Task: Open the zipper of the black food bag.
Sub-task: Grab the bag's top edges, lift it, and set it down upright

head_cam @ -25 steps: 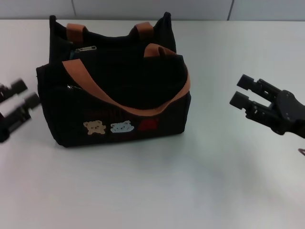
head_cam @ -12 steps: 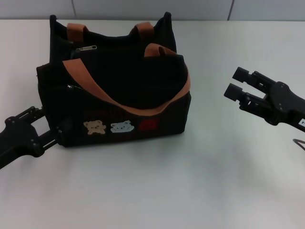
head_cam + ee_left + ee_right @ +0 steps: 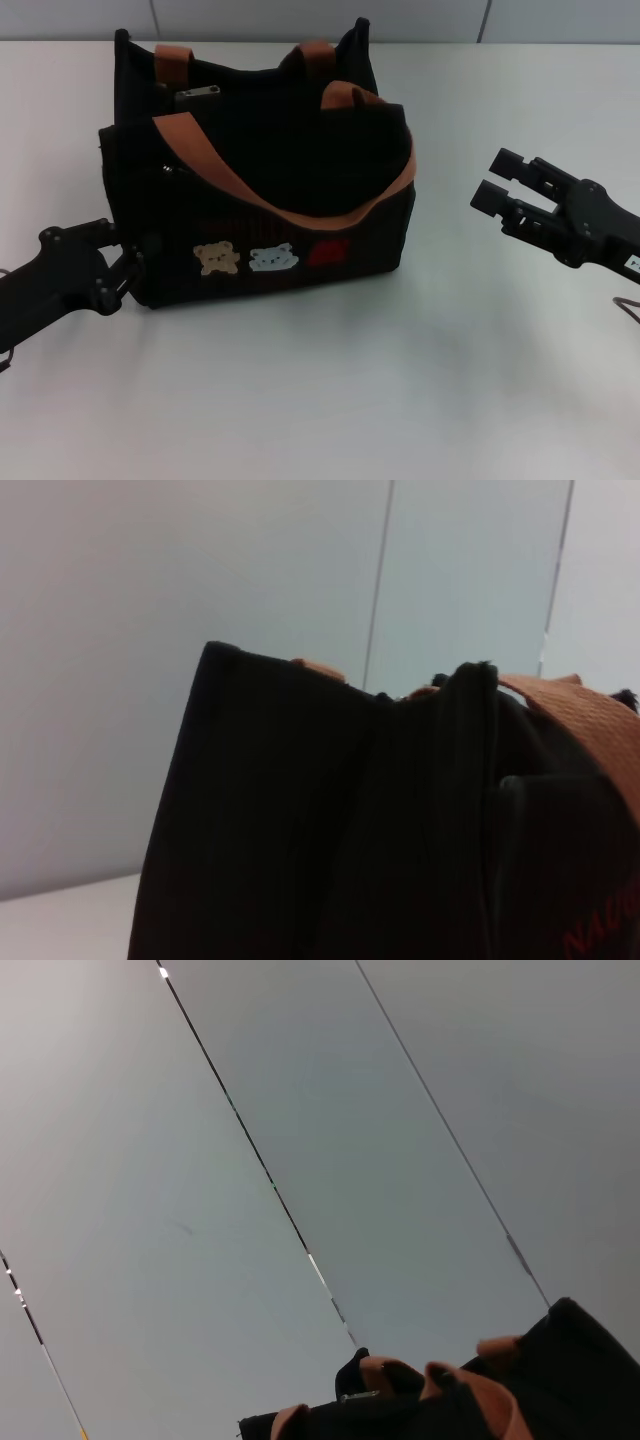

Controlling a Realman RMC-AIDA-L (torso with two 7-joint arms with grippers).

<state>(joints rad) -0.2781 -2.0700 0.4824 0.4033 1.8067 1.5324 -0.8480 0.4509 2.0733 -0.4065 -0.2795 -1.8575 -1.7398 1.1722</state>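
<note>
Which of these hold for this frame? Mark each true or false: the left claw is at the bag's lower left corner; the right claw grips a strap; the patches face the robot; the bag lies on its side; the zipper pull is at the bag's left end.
1. The left claw is at the lower left corner of the black food bag. True.
2. The right claw grips a strap. False: it is open, apart from the bag, to its right.
3. The bear patches face the robot. True.
4. The bag lies on its side. False: it stands upright.
5. The zipper pull is near the bag's left end. True.
</note>
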